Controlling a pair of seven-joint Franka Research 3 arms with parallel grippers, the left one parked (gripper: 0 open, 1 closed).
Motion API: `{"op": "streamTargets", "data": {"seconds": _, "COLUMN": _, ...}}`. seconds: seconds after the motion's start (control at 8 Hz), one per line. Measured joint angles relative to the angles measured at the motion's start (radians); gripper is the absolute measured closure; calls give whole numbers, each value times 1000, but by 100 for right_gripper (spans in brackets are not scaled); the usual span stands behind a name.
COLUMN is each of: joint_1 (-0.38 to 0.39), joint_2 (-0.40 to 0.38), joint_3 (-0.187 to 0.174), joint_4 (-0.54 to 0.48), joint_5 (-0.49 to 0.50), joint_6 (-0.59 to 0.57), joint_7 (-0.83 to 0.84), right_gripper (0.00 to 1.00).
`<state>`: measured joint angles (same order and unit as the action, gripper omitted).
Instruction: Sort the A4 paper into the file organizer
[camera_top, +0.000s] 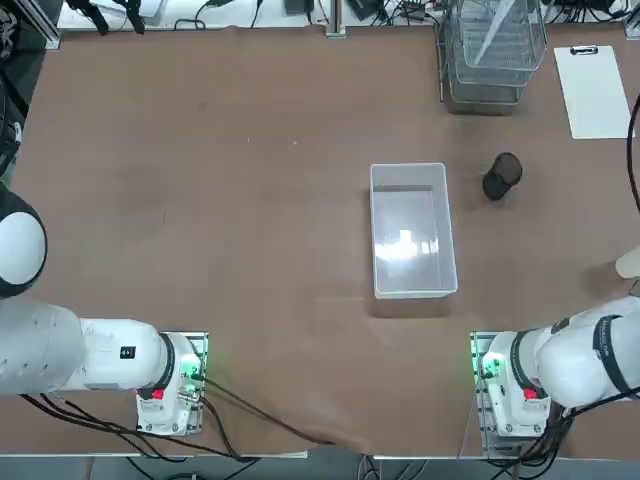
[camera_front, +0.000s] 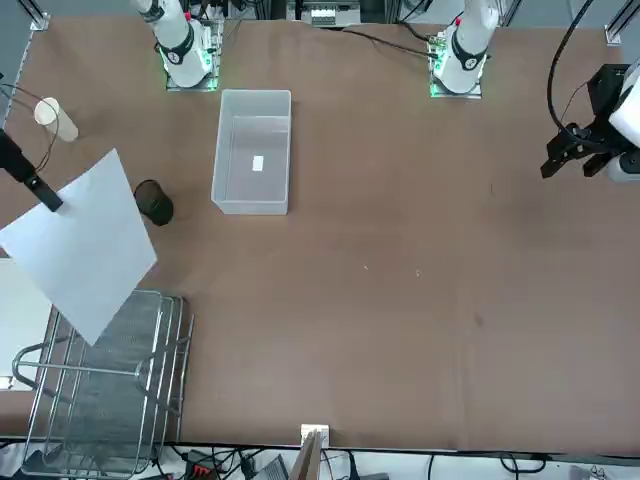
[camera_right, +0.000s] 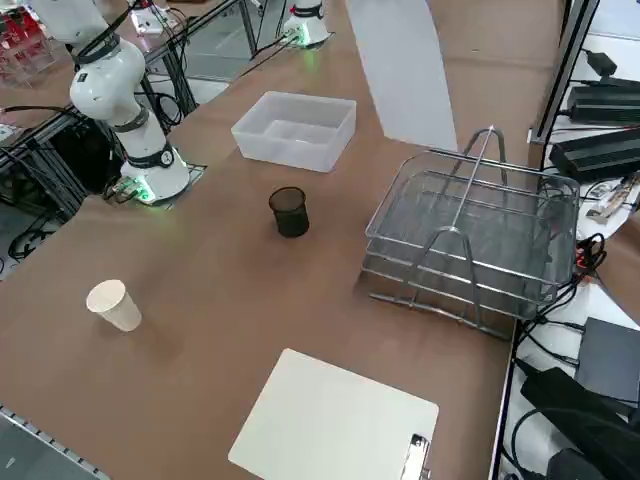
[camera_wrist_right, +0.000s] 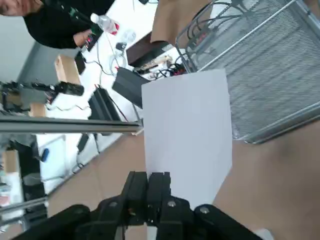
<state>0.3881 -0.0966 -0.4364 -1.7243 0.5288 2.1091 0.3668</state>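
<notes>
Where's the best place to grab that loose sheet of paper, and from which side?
Probably the middle of the edge farthest from the wire rack, coming from that side, one finger on each face. The paper is thin and flat, so its edge pinches easily. The right hand grips it so, leaving the far end free.
</notes>
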Motion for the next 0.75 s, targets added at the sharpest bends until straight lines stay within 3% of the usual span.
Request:
{"op": "streamTargets", "data": {"seconds": 0.38, "joint_1": -27, "joint_2": 75, "joint_3": -9, "joint_4": 34, "joint_5": 120, "joint_6": 64, "joint_7": -1, "right_gripper": 99}}
{"op": "streamTargets", "data": {"seconds": 0.75, "joint_1": -115, "joint_2": 181, "joint_3": -12, "joint_4": 135, "joint_5": 286, "joint_6": 68, "joint_7": -7, "right_gripper": 99}}
